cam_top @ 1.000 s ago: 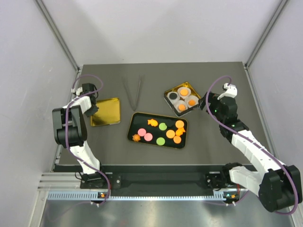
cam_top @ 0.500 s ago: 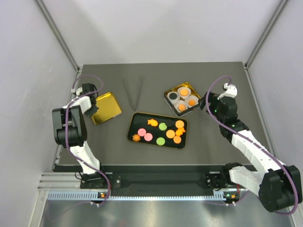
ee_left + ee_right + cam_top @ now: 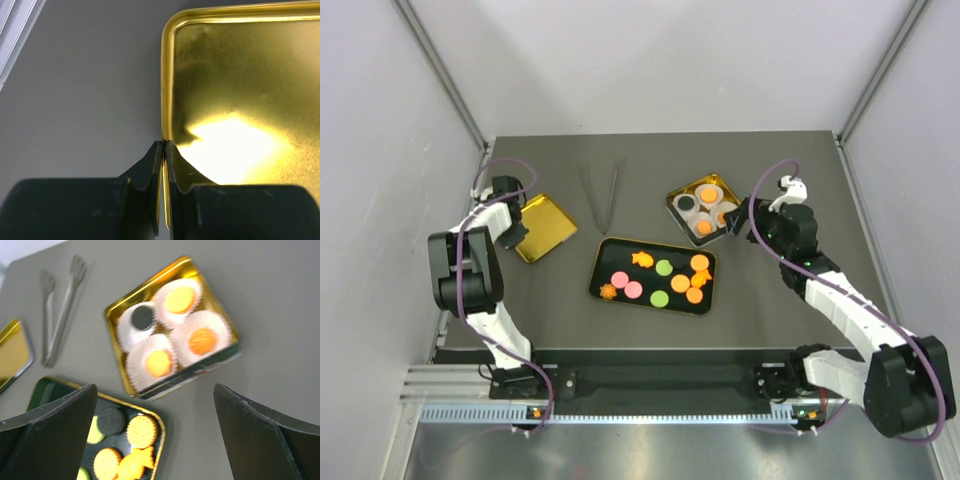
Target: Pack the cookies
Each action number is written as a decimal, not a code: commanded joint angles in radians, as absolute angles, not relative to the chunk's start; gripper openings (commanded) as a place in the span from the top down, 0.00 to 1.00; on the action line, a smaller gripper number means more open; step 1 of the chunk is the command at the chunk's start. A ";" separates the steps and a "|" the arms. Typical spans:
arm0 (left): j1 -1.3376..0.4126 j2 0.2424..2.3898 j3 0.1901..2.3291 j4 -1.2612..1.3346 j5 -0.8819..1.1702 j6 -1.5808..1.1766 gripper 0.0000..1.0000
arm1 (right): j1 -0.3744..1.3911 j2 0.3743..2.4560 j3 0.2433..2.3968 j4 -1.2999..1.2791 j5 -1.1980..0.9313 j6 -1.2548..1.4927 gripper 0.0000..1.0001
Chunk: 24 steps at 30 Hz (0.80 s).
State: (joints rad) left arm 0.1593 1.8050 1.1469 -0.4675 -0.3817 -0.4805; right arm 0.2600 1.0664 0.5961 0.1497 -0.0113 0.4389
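The cookies (image 3: pixel 660 276) lie on a black gold-rimmed tray (image 3: pixel 600 262) in the middle of the table: orange, pink and green rounds and a few shaped orange ones. More cookies (image 3: pixel 159 362) sit in white paper cups inside a gold tin (image 3: pixel 675 199) behind the tray. My left gripper (image 3: pixel 164 145) is shut on the rim of a flat gold lid (image 3: pixel 240 100), which sits at the left (image 3: pixel 542 228). My right gripper (image 3: pixel 155 387) is open and empty, hovering just right of the tin (image 3: pixel 116 342).
Metal tongs (image 3: pixel 600 195) lie at the back between the lid and the tin, and also show in the right wrist view (image 3: pixel 60 310). White walls close in the dark table on three sides. Both arm bases stand at the near edge.
My left gripper has closed on the lid's rim, and the lid has turned and shifted a little to the left. My right gripper has moved slightly left toward the tin.
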 commanded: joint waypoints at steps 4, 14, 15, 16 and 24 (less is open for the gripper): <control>0.169 1.680 1.197 -0.572 -0.367 -0.482 1.00 | 0.363 1.202 0.644 0.298 -0.206 0.425 0.00; 0.169 1.517 1.126 -0.565 -0.302 -0.506 1.00 | 0.600 1.465 0.931 0.135 -0.216 0.370 0.00; 0.169 1.510 1.111 -0.561 -0.296 -0.514 1.00 | 0.609 1.495 0.969 0.129 -0.245 0.371 0.00; 0.170 1.494 1.105 -0.558 -0.288 -0.518 1.00 | 0.612 1.508 0.986 0.114 -0.256 0.374 0.00; 0.169 1.399 1.051 -0.540 -0.223 -0.549 1.00 | 0.647 1.623 1.144 0.057 -0.347 0.379 0.00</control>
